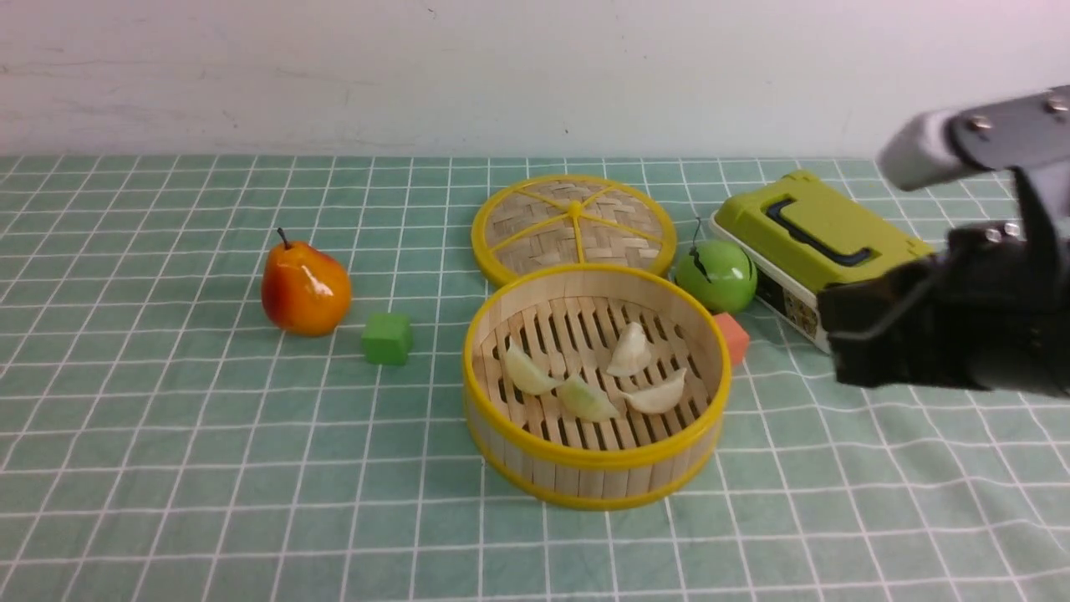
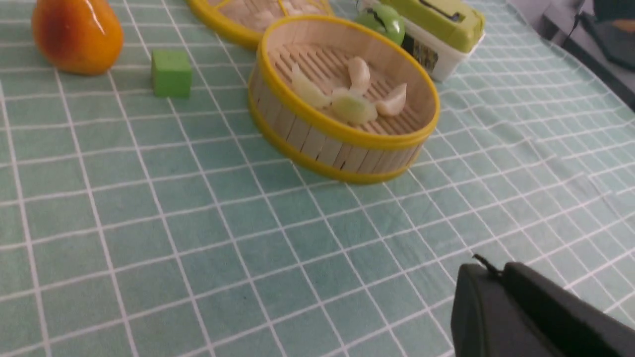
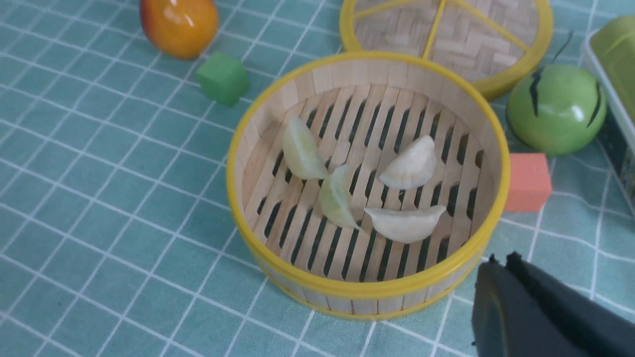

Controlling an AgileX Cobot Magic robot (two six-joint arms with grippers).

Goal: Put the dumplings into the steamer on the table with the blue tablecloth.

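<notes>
pear [image 1: 305,288] far left, green cube [image 1: 387,338] just beside it. lid [image 1: 573,226] at back, apple [image 1: 715,276] between lid and box [image 1: 815,242], orange cube [image 1: 733,336] just in front of apple.

Blue tablecloth [image 1: 209,468] over table [image 1: 836,518], steamer [image 1: 585,458], lid [image 1: 573,224], pear [image 1: 305,288], apple [image 1: 715,276], green cube [image 1: 387,338], orange cube [image 1: 736,336], box [image 1: 815,230]

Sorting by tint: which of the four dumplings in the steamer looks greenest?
The middle dumpling, just right of the leftmost one; it is yellow-green, while the leftmost is a paler green and the other two are cream.
</notes>
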